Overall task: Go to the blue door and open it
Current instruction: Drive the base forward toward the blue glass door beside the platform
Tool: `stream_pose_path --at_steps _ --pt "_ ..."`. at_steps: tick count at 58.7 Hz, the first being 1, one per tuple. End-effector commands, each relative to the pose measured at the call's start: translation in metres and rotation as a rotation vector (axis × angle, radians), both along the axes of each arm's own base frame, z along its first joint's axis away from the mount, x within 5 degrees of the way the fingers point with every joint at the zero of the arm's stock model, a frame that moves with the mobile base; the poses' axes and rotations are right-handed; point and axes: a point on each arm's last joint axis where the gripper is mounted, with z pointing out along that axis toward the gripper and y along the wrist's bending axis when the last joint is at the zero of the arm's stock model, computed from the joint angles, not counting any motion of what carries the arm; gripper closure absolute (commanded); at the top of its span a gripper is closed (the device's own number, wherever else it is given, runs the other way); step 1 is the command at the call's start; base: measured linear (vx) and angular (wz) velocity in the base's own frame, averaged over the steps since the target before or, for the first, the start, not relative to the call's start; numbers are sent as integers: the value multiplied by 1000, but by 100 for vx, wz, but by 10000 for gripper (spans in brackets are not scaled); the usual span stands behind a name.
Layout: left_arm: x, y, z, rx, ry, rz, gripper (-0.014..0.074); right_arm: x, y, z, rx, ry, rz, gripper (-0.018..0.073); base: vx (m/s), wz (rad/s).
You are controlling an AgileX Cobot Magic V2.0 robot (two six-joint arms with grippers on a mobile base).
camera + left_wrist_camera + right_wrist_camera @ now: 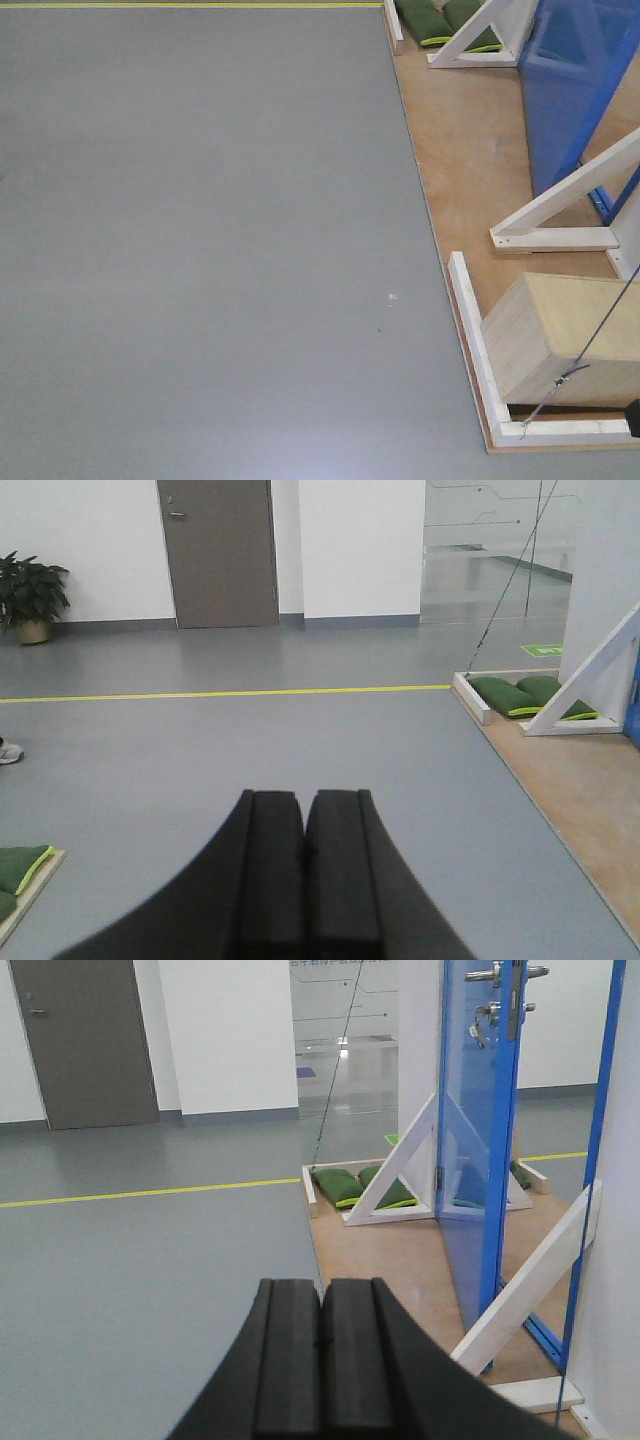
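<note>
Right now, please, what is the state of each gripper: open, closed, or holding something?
Left gripper: closed, pads together, holding nothing.
Right gripper: closed, pads together, holding nothing.

Our front camera sits high and looks steeply down at the grey floor (200, 250), with the blue door (575, 90) in the upper right of the frame. Our two wrist cameras sit low and look straight ahead, over the left gripper (304, 880) and the right gripper (322, 1370) at the bottom middle. All three views show the green bags (520, 695).
</note>
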Motion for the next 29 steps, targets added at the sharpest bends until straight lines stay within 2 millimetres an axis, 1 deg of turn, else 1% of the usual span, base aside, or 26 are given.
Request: stream_pose_path --at_steps 1,29 --pt "-2 0 15 0 -120 -2 524 -1 1 9 -15 -100 3 561 41 -5" --pt "-2 0 15 0 -120 -2 524 -1 0 9 -15 -100 2 561 42 -2"
